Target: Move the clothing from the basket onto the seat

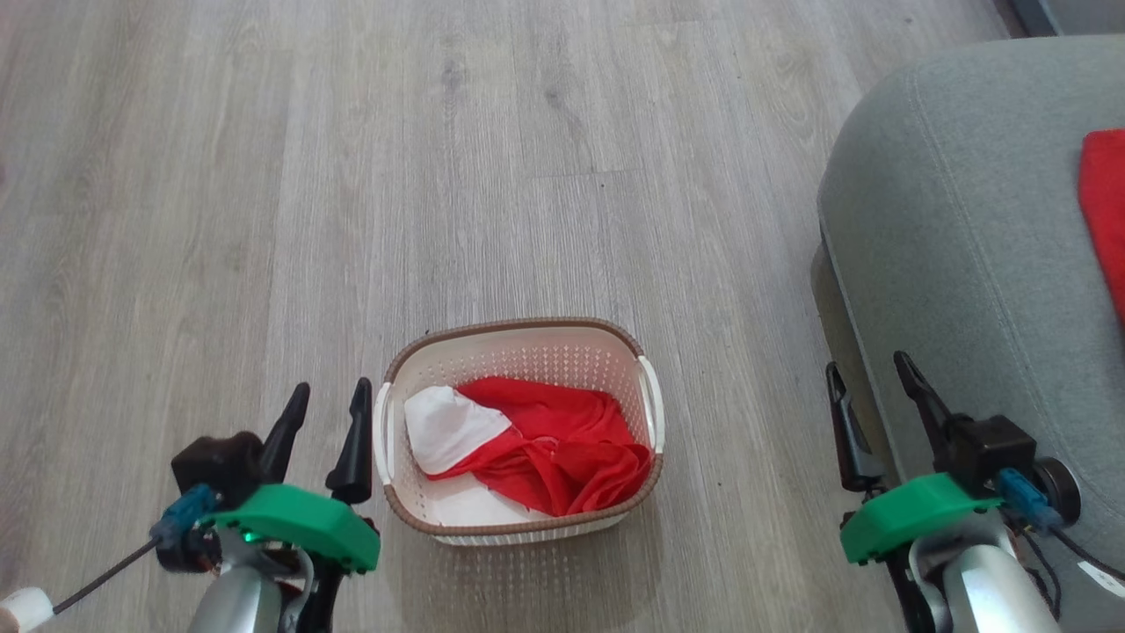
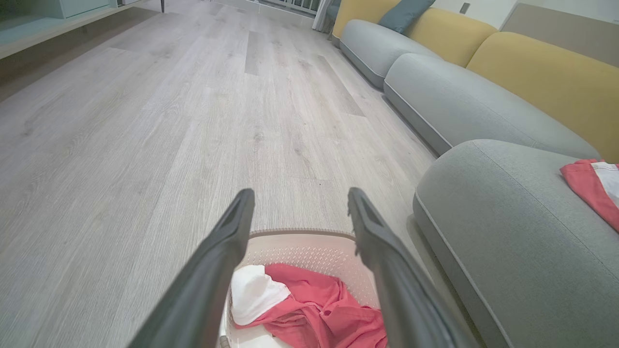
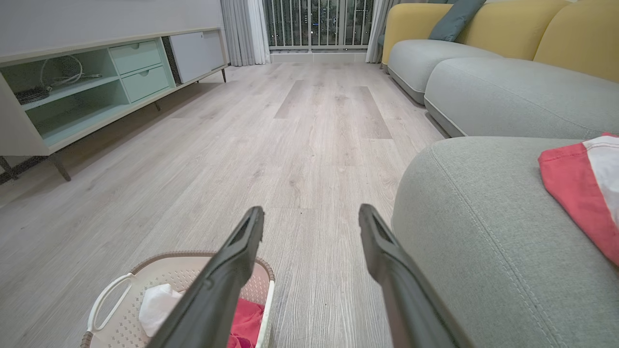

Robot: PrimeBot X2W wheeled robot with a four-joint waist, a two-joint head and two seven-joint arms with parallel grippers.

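Observation:
The cream basket with a brown rim stands on the wood floor in the head view, holding crumpled red and white clothing. Another red garment lies on the grey-green seat at the right. My left gripper hangs open just left of the basket, nothing between its fingers. My right gripper stands open beside the seat's front edge, empty. The left wrist view looks over the basket and its clothing from above, jaws apart. The right wrist view has the basket at lower left and the seat with a red garment.
Bare wood floor stretches ahead and to the left. More grey sofa seats with yellow backs line the right side. A low pale green media cabinet stands along the far left wall, with curtains and a window beyond.

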